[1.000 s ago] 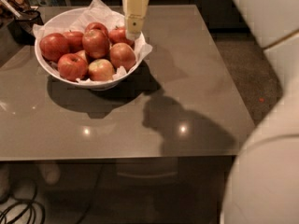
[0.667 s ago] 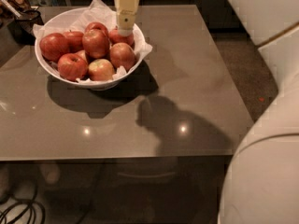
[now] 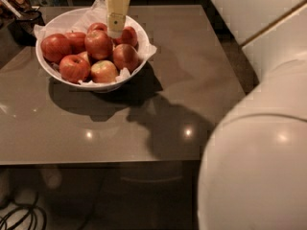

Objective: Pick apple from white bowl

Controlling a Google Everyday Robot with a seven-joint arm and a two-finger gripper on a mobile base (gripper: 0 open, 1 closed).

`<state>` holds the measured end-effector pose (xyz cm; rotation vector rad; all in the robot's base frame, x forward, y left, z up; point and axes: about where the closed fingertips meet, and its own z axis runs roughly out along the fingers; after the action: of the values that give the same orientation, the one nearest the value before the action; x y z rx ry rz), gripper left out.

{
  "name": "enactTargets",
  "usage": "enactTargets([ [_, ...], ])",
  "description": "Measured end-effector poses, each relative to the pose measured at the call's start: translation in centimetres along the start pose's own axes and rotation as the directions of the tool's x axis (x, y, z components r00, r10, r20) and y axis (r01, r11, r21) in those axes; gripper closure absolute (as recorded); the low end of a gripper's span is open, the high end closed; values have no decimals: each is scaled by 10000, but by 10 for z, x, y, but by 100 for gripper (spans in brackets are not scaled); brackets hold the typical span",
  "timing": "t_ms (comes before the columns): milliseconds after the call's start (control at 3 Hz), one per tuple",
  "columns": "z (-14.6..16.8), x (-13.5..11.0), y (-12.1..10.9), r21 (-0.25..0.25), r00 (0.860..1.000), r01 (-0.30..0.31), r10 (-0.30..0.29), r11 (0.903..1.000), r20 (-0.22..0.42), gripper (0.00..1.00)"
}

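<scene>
Robot's white body (image 3: 259, 162) fills the near-right of the camera view and covers the near-right corner of the counter (image 3: 192, 71). Counter is grey-brown and glossy, with 2 small light glints close to its near edge and a broad dark shadow (image 3: 168, 128) running from the bowl toward that edge.

White bowl (image 3: 53, 71) sits near the far-left corner, well inside both edges. Wide and shallow. It is lined with crumpled white paper (image 3: 93, 11) that sticks up past the rim on the far side and spills over on the right.

At least 8 apples are heaped in the bowl. The apple (image 3: 98, 43) is large, deep red and shiny, at the middle of the heap. It touches its neighbours on all sides. A paler yellow-green apple (image 3: 104, 71) with a red blush lies at the near rim.

Claw (image 3: 114, 31) is cream-yellow and comes down from the top edge of the view over the far half of the bowl. Its tip is just right of the apple, beside a red apple (image 3: 128, 36) at the far-right rim. Cannot tell whether it is spread or pressed together.

Dark clutter (image 3: 17, 4) at the far-left corner, too dim to identify. Black cables (image 3: 19, 217) on the floor below the near-left corner.
</scene>
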<state>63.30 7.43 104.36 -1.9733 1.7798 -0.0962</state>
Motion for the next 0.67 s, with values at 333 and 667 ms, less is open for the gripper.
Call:
enactTargets([
  [333, 19, -9, -7, -378, 9997, -248, 249, 9990, 9, 6],
  [667, 33, -16, -13, -605, 9995, -312, 314, 9977, 25, 14],
])
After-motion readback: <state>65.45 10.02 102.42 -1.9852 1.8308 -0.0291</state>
